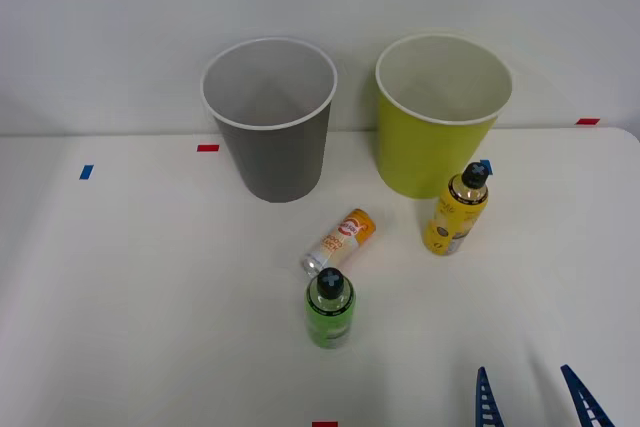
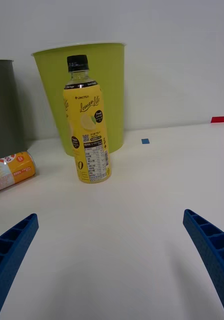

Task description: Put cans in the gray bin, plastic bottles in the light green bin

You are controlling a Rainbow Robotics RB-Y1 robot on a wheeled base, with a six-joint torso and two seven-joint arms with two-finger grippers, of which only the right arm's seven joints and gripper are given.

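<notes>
Two bottles (image 1: 456, 209) upright, orange can (image 1: 340, 241) lying, silver end toward robot, claw (image 1: 541, 399) open.

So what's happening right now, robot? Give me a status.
Right gripper open, empty, low over table. Yellow bottle upright before light green bin. Path to it clear.

The orange can (image 2: 11, 171) and gray bin (image 2: 2, 105) are cut off at the wrist view's edge.
</notes>
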